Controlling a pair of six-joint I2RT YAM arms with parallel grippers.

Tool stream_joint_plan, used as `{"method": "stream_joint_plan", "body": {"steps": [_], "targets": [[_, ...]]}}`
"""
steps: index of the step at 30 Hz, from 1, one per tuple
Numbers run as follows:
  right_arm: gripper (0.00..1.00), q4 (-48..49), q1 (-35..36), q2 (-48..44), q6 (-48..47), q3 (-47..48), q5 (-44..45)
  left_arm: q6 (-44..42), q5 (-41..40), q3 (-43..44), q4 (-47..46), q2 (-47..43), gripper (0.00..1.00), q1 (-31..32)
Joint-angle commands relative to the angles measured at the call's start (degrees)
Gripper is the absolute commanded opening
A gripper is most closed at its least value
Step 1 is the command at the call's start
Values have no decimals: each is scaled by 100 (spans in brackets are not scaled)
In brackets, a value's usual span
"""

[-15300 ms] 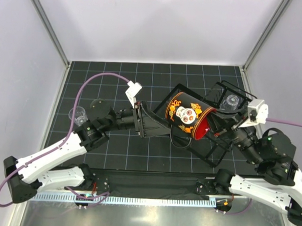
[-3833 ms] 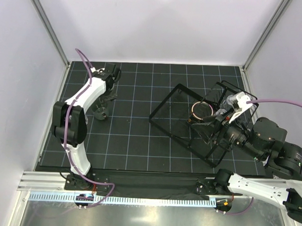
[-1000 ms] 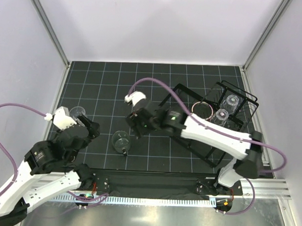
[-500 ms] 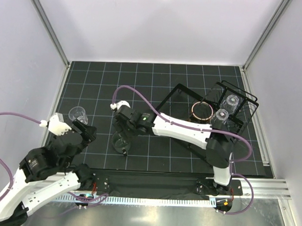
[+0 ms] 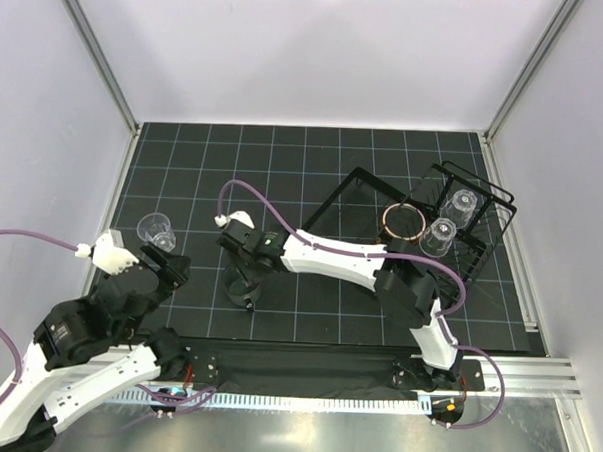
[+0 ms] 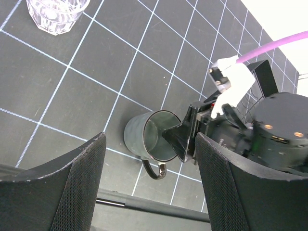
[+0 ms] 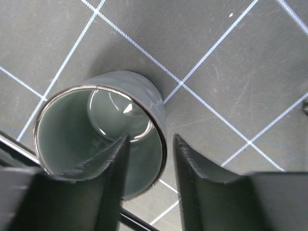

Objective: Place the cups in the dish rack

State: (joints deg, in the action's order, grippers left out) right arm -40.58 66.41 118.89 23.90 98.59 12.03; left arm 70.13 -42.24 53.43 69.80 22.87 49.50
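A smoky grey handled cup (image 5: 243, 285) stands upright on the black mat left of centre. My right gripper (image 5: 248, 267) is open and straddles its rim. In the right wrist view one finger (image 7: 113, 159) is inside the cup (image 7: 96, 120) and the other (image 7: 192, 163) is outside, with the gripper's midpoint (image 7: 149, 144) at the wall. The black wire dish rack (image 5: 355, 263) holds the red-inside mug (image 5: 403, 222) and two clear tumblers (image 5: 463, 203) (image 5: 439, 235). Another clear tumbler (image 5: 156, 229) stands at the left. My left gripper (image 5: 168, 266) is open and empty.
In the left wrist view my right gripper is at the rim of the grey cup (image 6: 144, 137), whose handle (image 6: 155, 171) points to the near edge. The clear tumbler (image 6: 55, 14) is at the top left. The right arm stretches across the mat from the rack side.
My right gripper moved left and toward the near edge, coming down over the grey cup's rim. My left arm drew back toward its base.
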Motion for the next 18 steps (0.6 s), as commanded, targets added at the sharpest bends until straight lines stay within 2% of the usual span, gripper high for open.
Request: {"method": "stream_joint_plan", "body": {"steps": [1,2,5,6,7,13,16,18], "targets": [[38,261,38,37,97,135,10,62,-92,-17,34,-64,73,8],[34,278,38,29,97,117,18,62,-83,-17,16,-72,73,8],[17,357,38,-50,45,-23,89,19,-48,1,-28,-72,74,8],[8,392,38,-102,45,-76,124,-8,-39,1,-63,-55,75,8],[4,523,38,-233,36,-155,133,-51,-21,1,-107,-55,77,8],[4,928,30,-1006,36,-717,457,-385,198,62,-483,-90,82,8],[4,999,30,-1753,18,-964,694,-701,330,80,-913,-204,85,8],[4,990,12,-2410,-69,-1069,756,-894,392,45,-1160,-397,91,8]]}}
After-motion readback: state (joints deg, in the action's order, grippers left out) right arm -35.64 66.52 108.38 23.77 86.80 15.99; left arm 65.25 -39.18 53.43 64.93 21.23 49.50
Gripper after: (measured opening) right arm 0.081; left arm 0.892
